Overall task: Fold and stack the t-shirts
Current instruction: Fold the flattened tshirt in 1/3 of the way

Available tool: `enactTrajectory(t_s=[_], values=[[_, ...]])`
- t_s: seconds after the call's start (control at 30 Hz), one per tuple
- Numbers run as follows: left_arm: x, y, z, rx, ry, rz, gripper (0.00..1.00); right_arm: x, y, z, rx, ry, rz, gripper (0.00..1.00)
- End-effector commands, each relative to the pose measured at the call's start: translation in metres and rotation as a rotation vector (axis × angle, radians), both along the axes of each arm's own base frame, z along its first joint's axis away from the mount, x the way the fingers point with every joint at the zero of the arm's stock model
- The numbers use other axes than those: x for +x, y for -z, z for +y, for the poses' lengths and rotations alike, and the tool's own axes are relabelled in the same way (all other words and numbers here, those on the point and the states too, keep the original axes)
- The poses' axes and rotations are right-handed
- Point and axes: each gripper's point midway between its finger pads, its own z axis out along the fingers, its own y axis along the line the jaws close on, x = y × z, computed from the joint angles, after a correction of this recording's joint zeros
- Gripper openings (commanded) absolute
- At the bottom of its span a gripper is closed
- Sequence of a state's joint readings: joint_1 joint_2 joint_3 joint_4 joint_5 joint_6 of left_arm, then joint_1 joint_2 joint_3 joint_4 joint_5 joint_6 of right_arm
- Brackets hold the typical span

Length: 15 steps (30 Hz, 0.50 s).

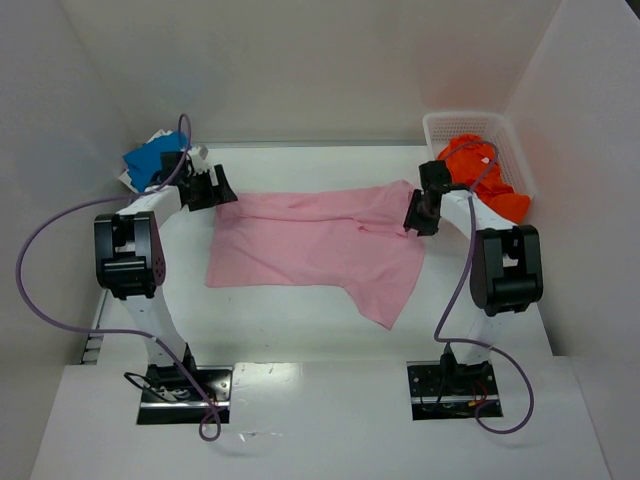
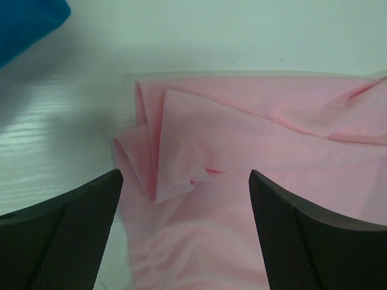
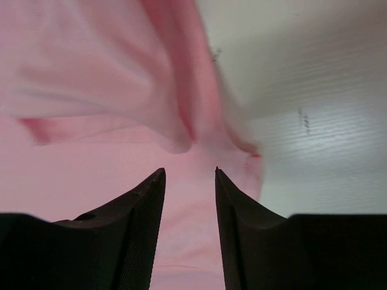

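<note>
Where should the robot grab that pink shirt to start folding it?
Probably the bunched left edge of the pink shirt, from above with the left gripper: cloth there is rucked into raised folds its open fingers can pinch; the middle lies flat.

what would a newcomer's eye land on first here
A light pink cloth t-shirt lies spread out in the middle, with the left end effector and right end effector at its far corners. A vivid orange cloth shirt spills from the white plastic mesh basket far right; a bright blue cloth shirt sits far left.
</note>
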State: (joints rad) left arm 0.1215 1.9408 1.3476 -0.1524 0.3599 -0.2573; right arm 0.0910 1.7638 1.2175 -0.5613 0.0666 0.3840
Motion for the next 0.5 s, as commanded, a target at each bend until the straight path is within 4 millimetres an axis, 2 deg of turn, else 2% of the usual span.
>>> enactTrajectory(t_s=[0.0, 0.07, 0.23, 0.33, 0.37, 0.4, 0.47], values=[[0.024, -0.011, 0.002, 0.014, 0.009, -0.058, 0.93, 0.035, -0.057, 0.025, 0.140, -0.067, -0.207, 0.45], [0.032, -0.012, 0.001, 0.008, 0.017, -0.073, 0.92, 0.042, -0.062, 0.030, 0.162, -0.082, -0.224, 0.47], [0.054, -0.012, -0.010, 0.001, 0.060, -0.099, 0.89, 0.048, -0.042, 0.033, 0.170, -0.085, -0.183, 0.47], [0.058, -0.001, -0.018, 0.011, 0.079, -0.073, 0.87, 0.056, -0.041, 0.034, 0.175, -0.078, -0.187, 0.47], [0.058, -0.002, -0.018, 0.010, 0.079, -0.072, 0.87, 0.055, -0.037, 0.034, 0.175, -0.077, -0.178, 0.48], [0.058, 0.004, -0.018, 0.009, 0.079, -0.060, 0.87, 0.055, -0.033, 0.034, 0.174, -0.076, -0.169, 0.48], [0.059, 0.007, -0.016, 0.021, 0.078, -0.053, 0.85, 0.057, -0.034, 0.034, 0.175, -0.077, -0.178, 0.48]])
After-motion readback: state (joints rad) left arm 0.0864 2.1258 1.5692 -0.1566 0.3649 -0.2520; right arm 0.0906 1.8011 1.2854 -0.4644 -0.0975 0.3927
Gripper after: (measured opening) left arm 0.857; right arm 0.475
